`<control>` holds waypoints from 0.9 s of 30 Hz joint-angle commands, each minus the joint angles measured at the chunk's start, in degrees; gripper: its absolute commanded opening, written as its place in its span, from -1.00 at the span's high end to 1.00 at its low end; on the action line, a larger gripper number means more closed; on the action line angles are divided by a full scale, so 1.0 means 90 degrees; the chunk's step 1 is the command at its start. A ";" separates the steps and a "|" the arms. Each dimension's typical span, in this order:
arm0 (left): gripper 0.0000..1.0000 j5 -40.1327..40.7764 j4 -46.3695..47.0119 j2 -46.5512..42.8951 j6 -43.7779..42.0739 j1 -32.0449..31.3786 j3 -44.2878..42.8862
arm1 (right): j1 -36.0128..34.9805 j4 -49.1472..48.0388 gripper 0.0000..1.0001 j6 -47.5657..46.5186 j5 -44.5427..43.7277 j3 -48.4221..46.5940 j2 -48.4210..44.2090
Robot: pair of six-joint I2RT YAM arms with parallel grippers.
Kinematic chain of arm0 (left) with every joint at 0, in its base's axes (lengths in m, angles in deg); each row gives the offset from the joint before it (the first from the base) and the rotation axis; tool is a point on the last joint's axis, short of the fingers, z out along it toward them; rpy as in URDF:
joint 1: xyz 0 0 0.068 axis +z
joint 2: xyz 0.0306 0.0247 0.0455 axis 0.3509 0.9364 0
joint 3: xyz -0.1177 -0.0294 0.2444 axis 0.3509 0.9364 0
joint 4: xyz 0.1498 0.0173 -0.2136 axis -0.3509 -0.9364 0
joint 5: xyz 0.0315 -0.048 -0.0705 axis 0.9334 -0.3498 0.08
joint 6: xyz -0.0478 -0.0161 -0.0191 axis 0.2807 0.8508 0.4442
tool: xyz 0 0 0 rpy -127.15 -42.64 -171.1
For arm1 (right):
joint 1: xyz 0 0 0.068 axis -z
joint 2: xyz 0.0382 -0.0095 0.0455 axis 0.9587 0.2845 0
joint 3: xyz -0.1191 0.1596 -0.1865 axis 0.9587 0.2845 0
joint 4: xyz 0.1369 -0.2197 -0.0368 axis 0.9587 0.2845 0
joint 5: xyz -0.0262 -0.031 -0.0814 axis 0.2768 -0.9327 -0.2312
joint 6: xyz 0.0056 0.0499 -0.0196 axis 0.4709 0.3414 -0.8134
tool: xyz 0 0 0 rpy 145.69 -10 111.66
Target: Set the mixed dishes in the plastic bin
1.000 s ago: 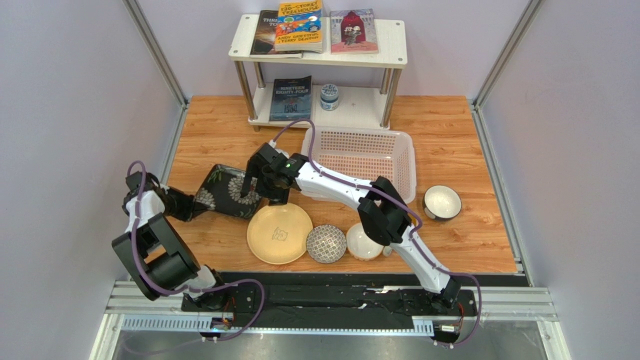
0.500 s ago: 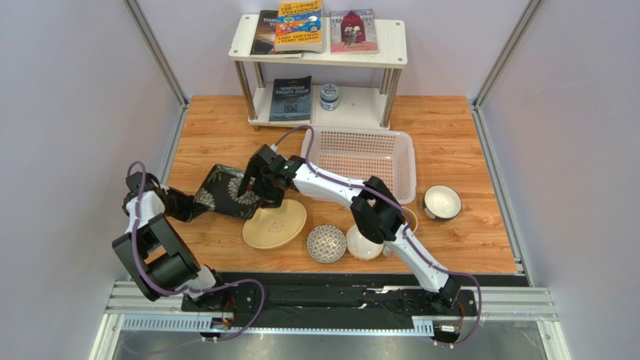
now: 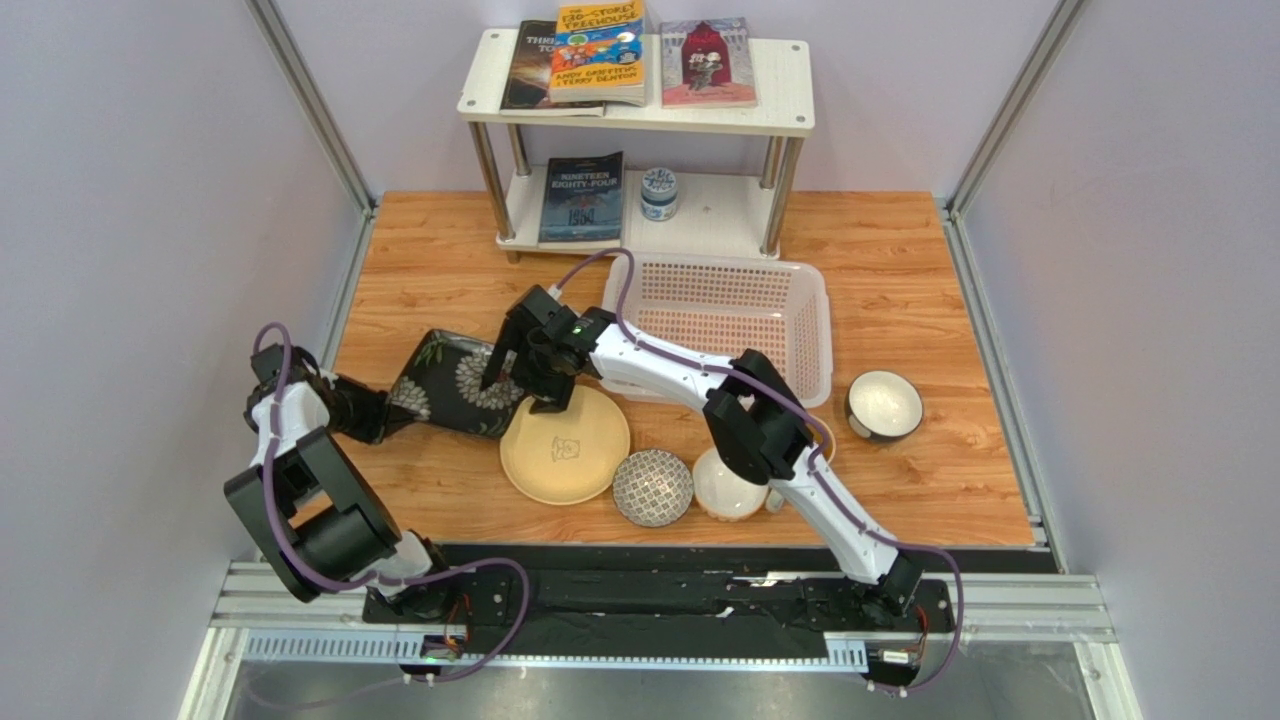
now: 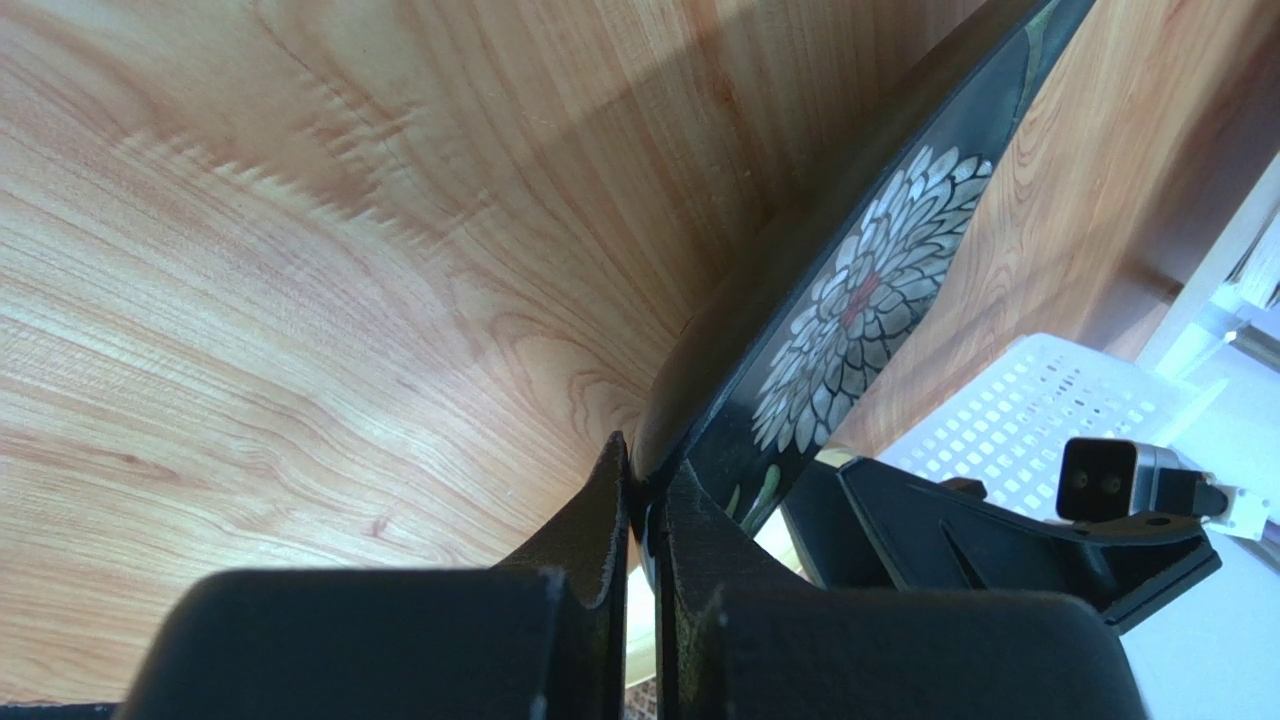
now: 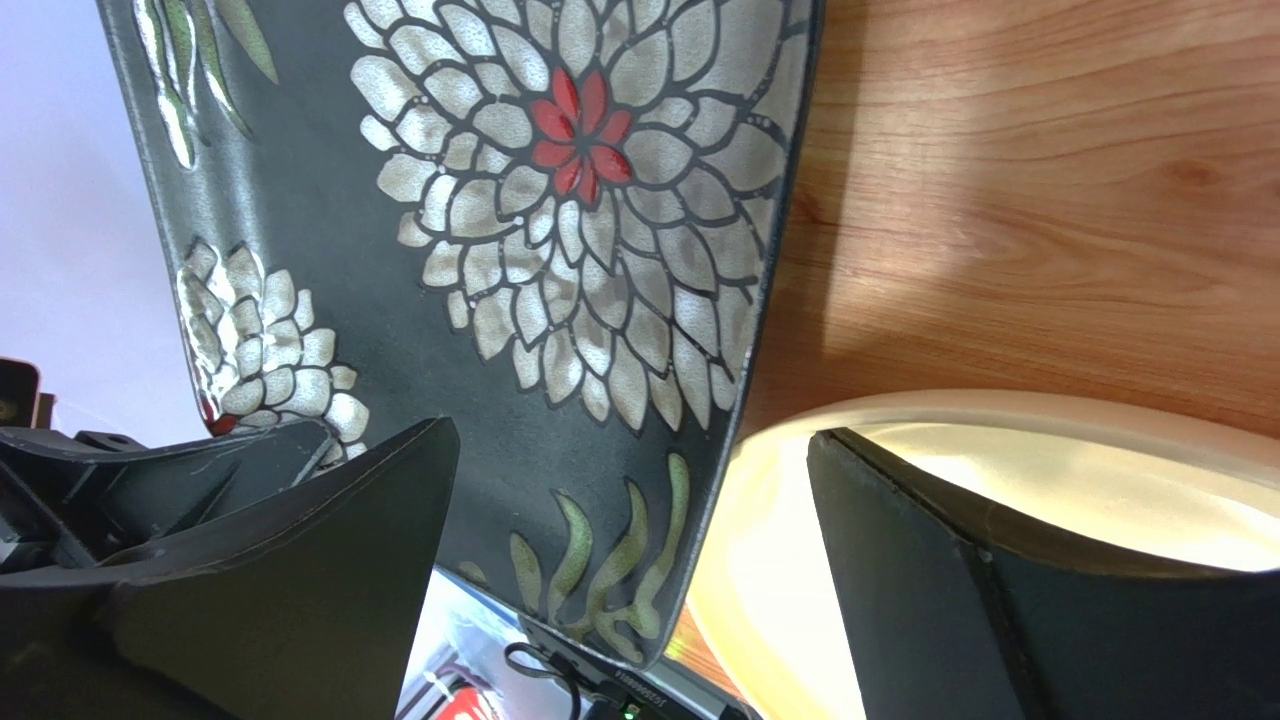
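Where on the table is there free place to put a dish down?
Bare table lies between the shelf and the black plate, and right of the bin, behind the dark bowl. The bin itself holds nothing. The near strip is crowded: yellow plate, grey bowl and mug sit close, under the right arm.

Bright even overhead light; soft shadows on table (image 3: 932, 270); wrist views warped; yellow plate (image 5: 1037, 450) overexposed

Glossy floral plate (image 5: 496, 300); wood-grain table (image 5: 1052, 180)
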 commanded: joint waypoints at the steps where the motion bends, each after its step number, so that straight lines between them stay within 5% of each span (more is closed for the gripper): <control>1: 1.00 0.0070 0.0019 -0.0087 -0.0153 0.0053 0.0011 | 0.0059 -0.0223 -0.85 -0.0161 0.0035 0.0240 -0.0662; 9: 1.00 0.0109 0.0067 -0.0038 -0.0124 0.0043 0.0001 | 0.0137 -0.0253 -0.86 -0.0239 -0.0072 0.0339 -0.1258; 15: 1.00 0.0031 0.0087 -0.0087 -0.0105 0.0062 0.0050 | 0.0450 0.0195 -0.85 -0.0200 0.0074 -0.0626 -0.0459; 27: 1.00 -0.0135 0.0194 -0.0047 -0.0095 0.0062 0.0109 | 0.0636 -0.0087 -0.83 -0.0054 -0.0131 -0.0667 0.0187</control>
